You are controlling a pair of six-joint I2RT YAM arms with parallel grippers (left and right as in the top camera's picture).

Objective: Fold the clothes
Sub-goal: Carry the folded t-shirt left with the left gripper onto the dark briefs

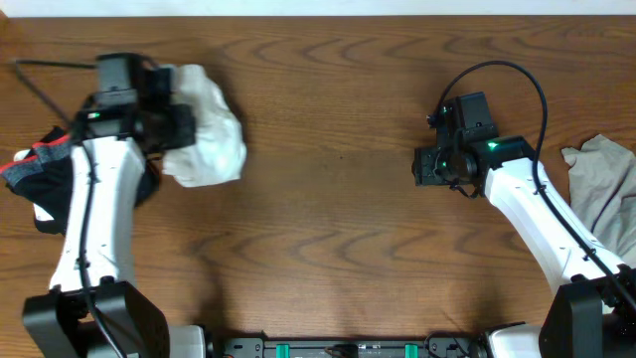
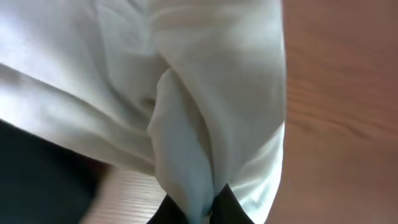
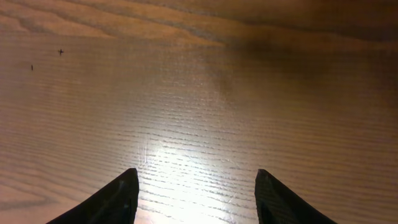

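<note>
Pinching a fold of the white T-shirt [image 1: 211, 127], the left gripper [image 1: 171, 129] is clamped tight on it. The bundle sits crumpled just ahead of its fingertips, with no clear long axis. The right gripper [image 1: 427, 165] hangs with jaws apart, empty, well away from the shirt.

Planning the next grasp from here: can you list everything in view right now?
white cloth: one, white, bunched up at the table's far left, pinched in the left gripper
dark garment: one, dark with red trim, left edge, partly hidden by the left arm
beige cloth: one, beige-grey, crumpled at the right edge
table: one, brown wood, under everything
left gripper: one, black fingers, shut on the white cloth
right gripper: one, black fingers, open over bare wood, empty
</note>
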